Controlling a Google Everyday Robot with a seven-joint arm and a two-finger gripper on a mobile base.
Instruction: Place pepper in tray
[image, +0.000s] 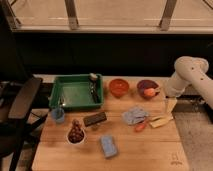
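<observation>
The small red-orange pepper (141, 126) lies on the wooden table (150, 152), right of centre, between a crumpled blue-grey cloth (133, 115) and a pale yellow banana-like piece (161, 121). The green tray (75, 94) stands at the back left of the table, with a dark utensil (94, 87) lying along its right side. The white arm (187, 75) reaches in from the right. My gripper (170, 105) hangs at the table's right edge, above and to the right of the pepper and apart from it.
An orange bowl (119, 87) and a purple bowl (148, 88) holding an orange ball (150, 92) stand right of the tray. A blue cup (58, 115), a dark block (95, 119), a white bowl with brown contents (76, 135) and a blue sponge (107, 146) sit in front. A chair (22, 100) stands at the left.
</observation>
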